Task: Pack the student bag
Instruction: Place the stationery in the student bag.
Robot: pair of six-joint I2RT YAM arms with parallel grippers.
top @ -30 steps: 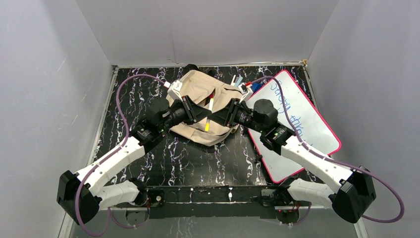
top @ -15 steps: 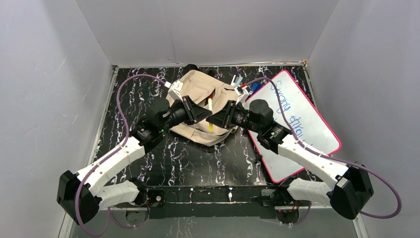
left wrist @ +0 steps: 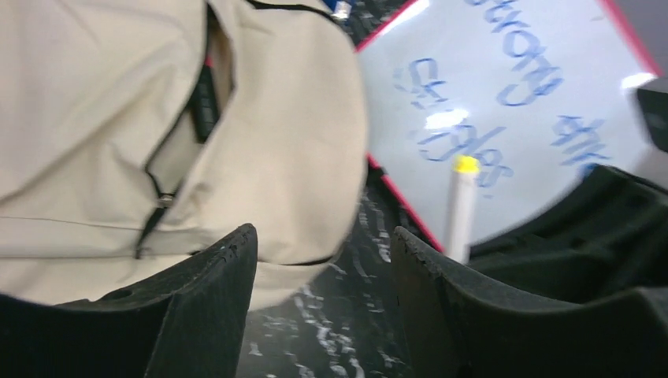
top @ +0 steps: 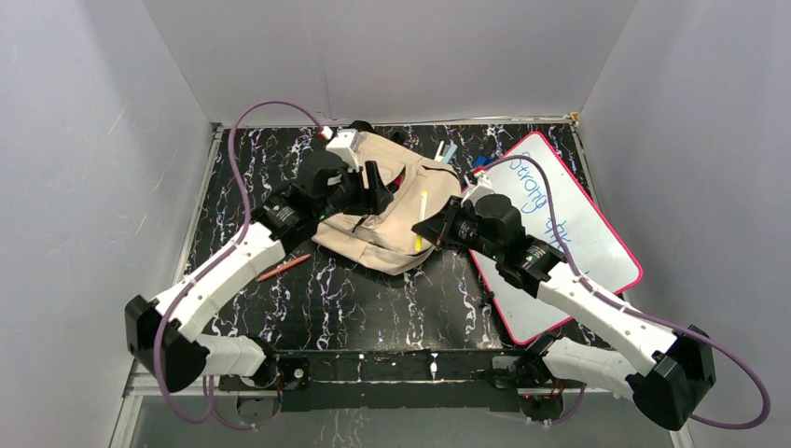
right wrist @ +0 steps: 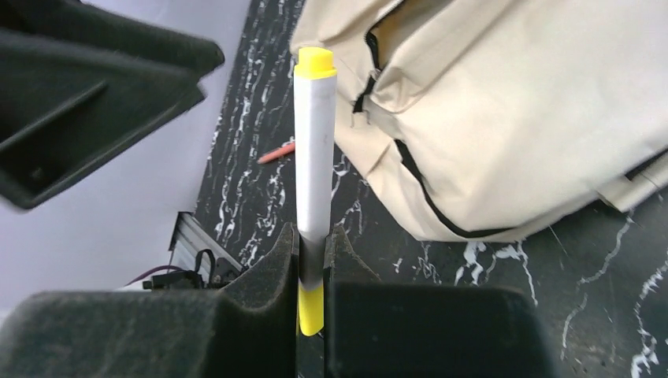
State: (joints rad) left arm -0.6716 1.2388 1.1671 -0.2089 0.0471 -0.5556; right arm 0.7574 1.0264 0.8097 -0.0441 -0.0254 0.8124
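Grey walls, black marbled desk (top: 373, 299). Right claw (right wrist: 313, 244) pinches a yellow-capped marker (right wrist: 315, 142) near its tail. Left claw (left wrist: 321, 236) gapes empty over the student bag (top: 378, 245), mid-desk beside the whiteboard (top: 578, 224). Nothing holds its slack zipper mouth apart, so the marker may snag and swivel loose.

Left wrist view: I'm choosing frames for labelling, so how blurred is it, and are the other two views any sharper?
Left wrist view: smeared throughout, with the bag, the whiteboard writing and the marker all soft. Right wrist view: marker and bag seams crisp, only the top-left corner blurred. Top view: sharp, evenly lit, no strong glare.
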